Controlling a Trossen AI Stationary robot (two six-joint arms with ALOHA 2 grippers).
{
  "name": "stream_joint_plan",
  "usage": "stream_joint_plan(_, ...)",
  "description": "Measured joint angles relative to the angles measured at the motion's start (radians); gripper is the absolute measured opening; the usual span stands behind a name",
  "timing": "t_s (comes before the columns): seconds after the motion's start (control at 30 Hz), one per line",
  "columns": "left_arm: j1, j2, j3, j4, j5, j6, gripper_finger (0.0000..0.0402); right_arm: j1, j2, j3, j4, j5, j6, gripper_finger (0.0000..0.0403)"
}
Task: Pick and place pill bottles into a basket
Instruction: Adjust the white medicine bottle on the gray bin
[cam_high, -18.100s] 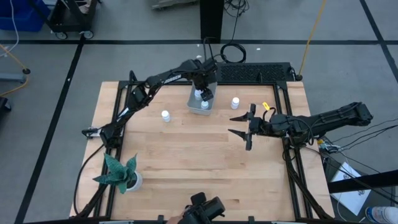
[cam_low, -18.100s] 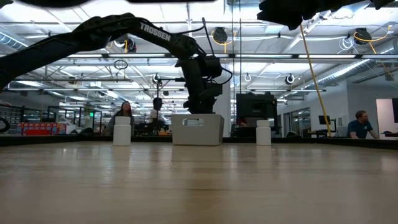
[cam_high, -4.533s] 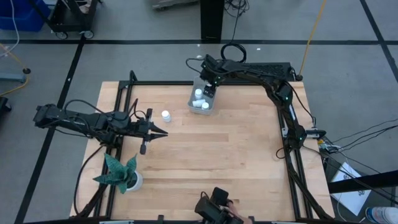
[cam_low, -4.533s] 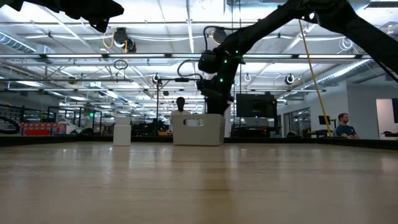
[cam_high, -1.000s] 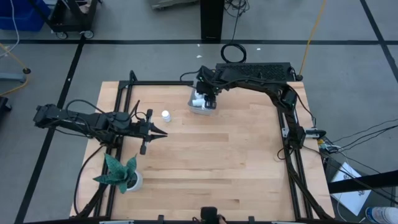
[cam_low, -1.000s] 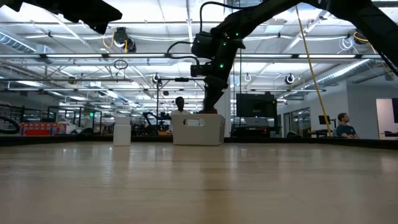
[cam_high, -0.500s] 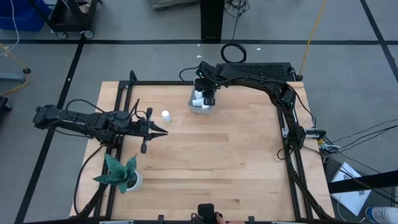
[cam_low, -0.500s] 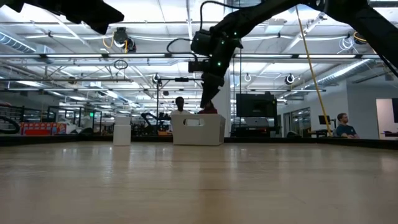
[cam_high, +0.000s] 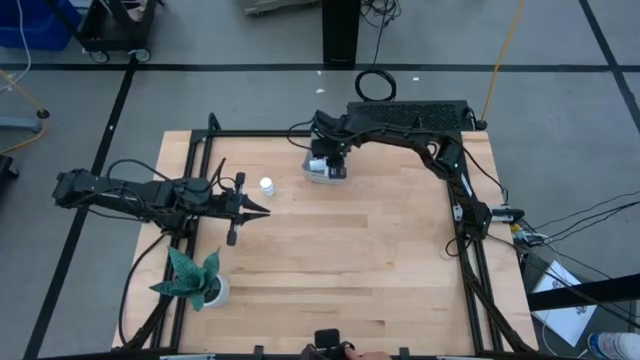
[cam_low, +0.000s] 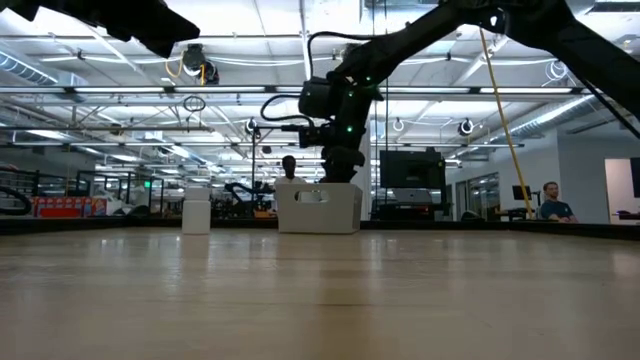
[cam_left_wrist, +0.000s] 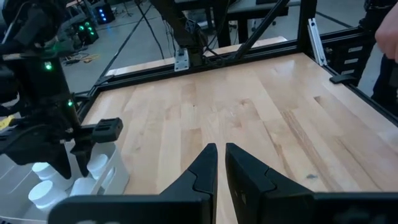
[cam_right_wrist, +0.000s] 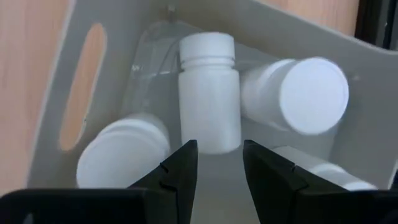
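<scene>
The worktop (cam_high: 330, 260) is viewed from straight overhead and level from its edge; the basket (cam_high: 322, 170), near 12 o'clock, is shared by all views.

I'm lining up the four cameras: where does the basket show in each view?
High: basket at the table's far middle, under the right gripper.
Low: centre, on the far edge.
Left wrist: lower left corner.
Right wrist: fills the picture.
Shared landmark: the right gripper above it.

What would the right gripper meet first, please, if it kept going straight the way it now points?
Most likely the pill bottle lying on its side in the basket, straight ahead of the right gripper. Its slightly parted fingers hold nothing; the distance is hard to judge.
</scene>
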Motion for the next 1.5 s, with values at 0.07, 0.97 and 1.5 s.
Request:
stream_joint_plan(0.07, 0.0, 0.0, 0.0, -0.001, 0.001, 0.0, 0.0035, 0.0, 0.004, 0.0, 0.005, -0.002, -0.001, 0.0121)
stream_joint_plan(0.97, 0.0, 0.001, 0.0, -0.012, 0.001, -0.001, 0.0035, 0.008, 0.05, 0.003, 0.029, -0.049, -0.045, 0.0087)
stream_joint_plan(1.5, 0.0, 0.001, 0.0, -0.019, 0.001, -0.003, 0.0035, -0.058, 0.057, 0.002, -0.053, -0.003, -0.066, 0.0073)
